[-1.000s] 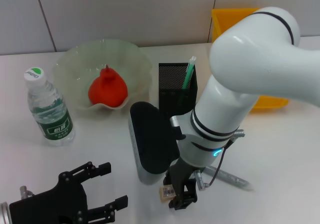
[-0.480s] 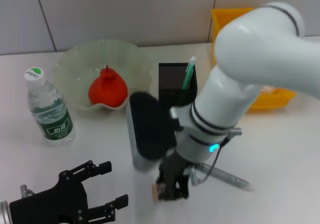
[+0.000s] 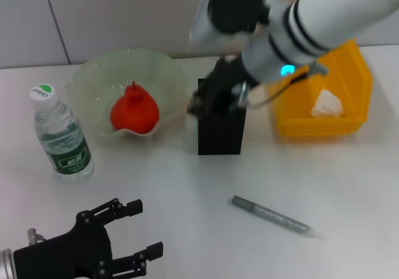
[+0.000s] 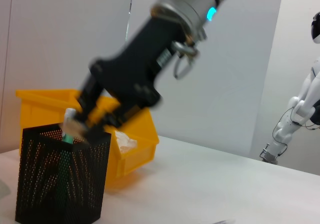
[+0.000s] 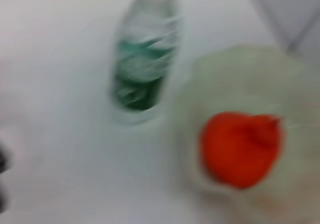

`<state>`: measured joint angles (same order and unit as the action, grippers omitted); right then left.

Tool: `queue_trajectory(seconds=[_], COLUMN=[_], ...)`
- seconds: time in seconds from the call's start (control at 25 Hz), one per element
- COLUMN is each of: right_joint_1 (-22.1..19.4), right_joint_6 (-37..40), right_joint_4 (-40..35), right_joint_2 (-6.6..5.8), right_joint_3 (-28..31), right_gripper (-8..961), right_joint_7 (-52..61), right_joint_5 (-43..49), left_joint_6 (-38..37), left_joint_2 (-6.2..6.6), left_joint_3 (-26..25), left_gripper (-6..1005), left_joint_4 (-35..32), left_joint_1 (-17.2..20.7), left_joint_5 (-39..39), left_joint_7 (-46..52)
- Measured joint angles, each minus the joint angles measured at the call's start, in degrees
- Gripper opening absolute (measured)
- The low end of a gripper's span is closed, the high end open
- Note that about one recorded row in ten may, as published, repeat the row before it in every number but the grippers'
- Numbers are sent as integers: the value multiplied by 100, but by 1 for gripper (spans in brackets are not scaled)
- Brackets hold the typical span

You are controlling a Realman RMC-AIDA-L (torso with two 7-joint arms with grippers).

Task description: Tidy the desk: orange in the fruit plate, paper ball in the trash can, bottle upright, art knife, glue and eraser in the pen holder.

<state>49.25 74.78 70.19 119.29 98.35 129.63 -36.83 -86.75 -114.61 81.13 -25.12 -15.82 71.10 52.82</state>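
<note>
My right gripper [image 3: 209, 103] hangs over the black mesh pen holder [image 3: 221, 132], shut on the small tan eraser [image 4: 74, 127], which sits just above the holder's rim [image 4: 60, 131]. A green stick [image 4: 66, 138] stands inside the holder. The orange [image 3: 134, 111] lies in the pale-green fruit plate [image 3: 93, 73]. To the left, the bottle [image 3: 59, 139] stands upright. The paper ball [image 3: 325, 103] rests in the yellow trash can [image 3: 349, 120]. A grey art knife [image 3: 271, 215] lies on the table at front right. My left gripper [image 3: 140, 229] is parked open at the front left.
The right wrist view shows the bottle [image 5: 145, 69] and the orange [image 5: 240, 149] in the plate [image 5: 280, 74]. The pen holder stands between the plate and the trash can, close to both. A white wall runs behind the desk.
The right arm lifted the eraser off the table's front and swung it back and up to above the pen holder. The trash can with the paper ball came into full view.
</note>
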Motion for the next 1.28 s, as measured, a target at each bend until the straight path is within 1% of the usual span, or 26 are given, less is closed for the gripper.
queue_trajectory(seconds=[0.12, 0.28, 0.64, 0.88, 1.28], right_joint_1=[23, 40, -47, -21, -136], right_joint_6=[-247, -573, -798, -807, -601], right_joint_4=[33, -140, -448, -588, -440], right_joint_2=[-7, -5, -2, -3, -3], right_joint_3=[170, 126, 99, 111, 110], right_gripper=[281, 287, 301, 311, 326], right_joint_7=[-11, -6, 10, 154, 482], right_joint_5=[57, 290, 483, 606, 702], left_joint_6=[-7, -17, -110, -155, -259], left_joint_2=[-14, -43, -54, -53, -53], left_joint_3=[-1, -1, -1, -1, -1], left_gripper=[847, 847, 847, 847, 847], left_joint_4=[14, 17, -1, -2, -2], left_joint_1=[3, 6, -8, 11, 52], left_joint_5=[0, 0, 0, -11, -4], left_joint_7=[0, -1, -1, 0, -3])
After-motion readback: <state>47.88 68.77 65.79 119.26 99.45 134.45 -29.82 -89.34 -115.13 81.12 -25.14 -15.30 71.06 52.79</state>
